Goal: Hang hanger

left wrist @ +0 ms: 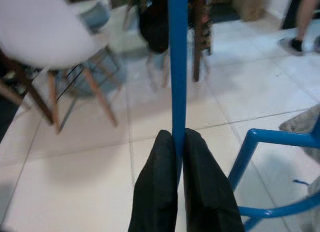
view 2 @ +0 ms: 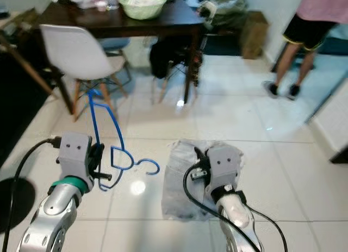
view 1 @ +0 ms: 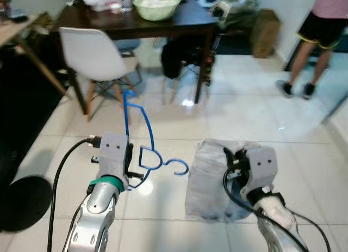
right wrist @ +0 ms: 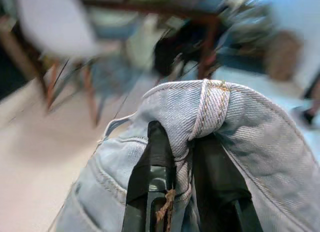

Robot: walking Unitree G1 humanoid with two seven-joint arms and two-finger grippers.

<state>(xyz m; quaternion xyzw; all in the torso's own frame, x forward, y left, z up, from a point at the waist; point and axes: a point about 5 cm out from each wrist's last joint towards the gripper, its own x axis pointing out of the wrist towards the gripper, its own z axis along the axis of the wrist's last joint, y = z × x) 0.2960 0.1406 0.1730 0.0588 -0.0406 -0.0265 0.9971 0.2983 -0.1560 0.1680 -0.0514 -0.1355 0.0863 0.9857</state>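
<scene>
We're in a tiled room, a dark desk [view 1: 163, 23] at the far side carrying a green bowl [view 1: 156, 6], a white chair [view 1: 92, 56] pulled up beside it, and a person [view 1: 318, 29] standing off at the robot's right. Now down to the action: the right gripper [right wrist: 182, 162] has its jaws clamped on a fold of the pale denim garment [view 1: 217, 181], waistband bunched between the fingers, the rest hanging limp below. That's soft, floppy cloth with some weight to it, so I'd say it will sag and swing wherever it isn't supported.

Over on the left, the left gripper [left wrist: 179, 157] is pinched tight on one thin bar of the blue hanger [view 1: 144, 143], held up in the air just beside the denim, its hook [view 1: 178, 166] pointing towards the garment. The hanger looks light and rigid, but that slim, smooth rod could twist in the grip. Best hold, I reckon: the straight bar near its middle, exactly where the jaws sit.
</scene>
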